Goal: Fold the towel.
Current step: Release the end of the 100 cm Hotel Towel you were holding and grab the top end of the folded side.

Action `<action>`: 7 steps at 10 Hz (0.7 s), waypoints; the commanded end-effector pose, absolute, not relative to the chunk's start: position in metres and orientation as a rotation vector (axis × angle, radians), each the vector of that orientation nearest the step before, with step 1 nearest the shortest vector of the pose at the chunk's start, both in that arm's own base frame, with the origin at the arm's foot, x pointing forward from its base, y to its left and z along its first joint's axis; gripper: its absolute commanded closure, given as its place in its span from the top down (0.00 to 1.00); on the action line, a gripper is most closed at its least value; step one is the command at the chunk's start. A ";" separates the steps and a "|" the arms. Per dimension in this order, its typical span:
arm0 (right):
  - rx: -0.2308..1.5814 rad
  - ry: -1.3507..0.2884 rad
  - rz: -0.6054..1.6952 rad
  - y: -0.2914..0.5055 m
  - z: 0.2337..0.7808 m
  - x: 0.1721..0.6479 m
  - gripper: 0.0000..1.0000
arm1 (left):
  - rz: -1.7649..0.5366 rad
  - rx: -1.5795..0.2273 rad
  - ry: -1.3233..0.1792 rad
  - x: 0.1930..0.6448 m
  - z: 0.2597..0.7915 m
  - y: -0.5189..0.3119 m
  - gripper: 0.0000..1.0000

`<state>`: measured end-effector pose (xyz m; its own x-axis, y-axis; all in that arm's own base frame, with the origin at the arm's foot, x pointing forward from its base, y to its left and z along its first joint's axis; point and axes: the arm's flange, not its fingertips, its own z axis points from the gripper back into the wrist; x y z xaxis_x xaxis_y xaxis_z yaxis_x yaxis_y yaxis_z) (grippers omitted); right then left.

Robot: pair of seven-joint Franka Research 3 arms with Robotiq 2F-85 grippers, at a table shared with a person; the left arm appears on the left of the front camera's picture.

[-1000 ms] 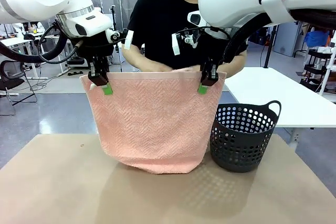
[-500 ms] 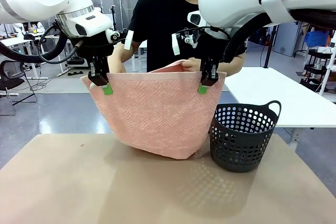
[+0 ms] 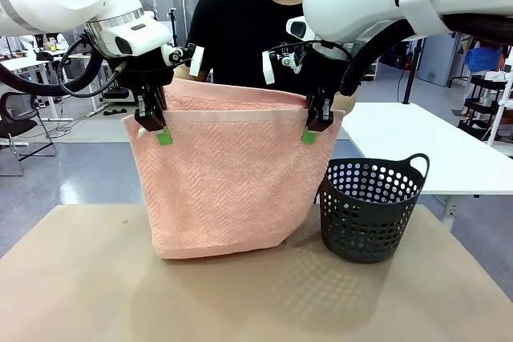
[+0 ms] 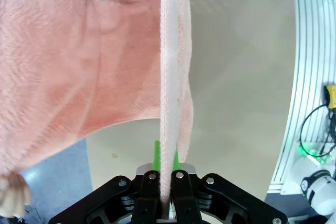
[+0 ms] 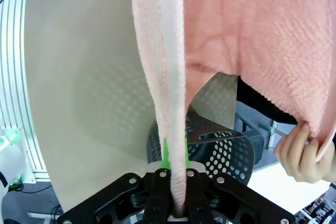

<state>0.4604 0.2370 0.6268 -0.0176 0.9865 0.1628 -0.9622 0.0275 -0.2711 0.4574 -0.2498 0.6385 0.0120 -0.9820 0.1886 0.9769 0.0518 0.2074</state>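
1. Front view: the towel (image 3: 224,190) is seen held up above the bench (image 3: 88,294), stretched flat between the two robot arms, with its plain band along the top edge.
2. The left hand (image 3: 163,135) is clamped on the towel's top corner at picture left, green pads pressed against the cloth.
3. The right hand (image 3: 309,134) is clamped in the same way on the top corner at picture right.
4. A second layer of the towel is seen behind the near one, its edge raised just above the band and close to the person (image 3: 240,30) in a black shirt at the far side.
5. The towel's lower fold hangs low over the bench; whether it touches the top cannot be told.
6. A dark perforated basket (image 3: 370,212) stands on the bench just beside the towel's right edge.
7. Left wrist view: the band runs edge-on up from the shut jaws, and the far layer spreads to picture left, where the person's fingers (image 4: 13,200) are seen at its corner.
8. Right wrist view: the band is likewise pinched between the jaws, the basket lies below it, and the person's fingers (image 5: 299,153) grip the far layer's corner.
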 end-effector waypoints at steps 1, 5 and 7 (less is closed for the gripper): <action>-0.087 -0.344 1.549 0.236 0.627 0.461 0.00 | -1.528 0.029 -0.314 0.458 0.640 -0.249 0.00; -0.087 -0.344 1.549 0.236 0.627 0.461 0.00 | -1.528 0.029 -0.314 0.458 0.640 -0.249 0.00; -0.087 -0.344 1.549 0.236 0.627 0.461 0.00 | -1.528 0.029 -0.314 0.458 0.640 -0.249 0.00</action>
<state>0.4604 0.2370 0.6268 -0.0176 0.9865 0.1628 -0.9622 0.0275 -0.2710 0.4574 -0.2498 0.6385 0.0120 -0.9820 0.1886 0.9769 0.0518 0.2074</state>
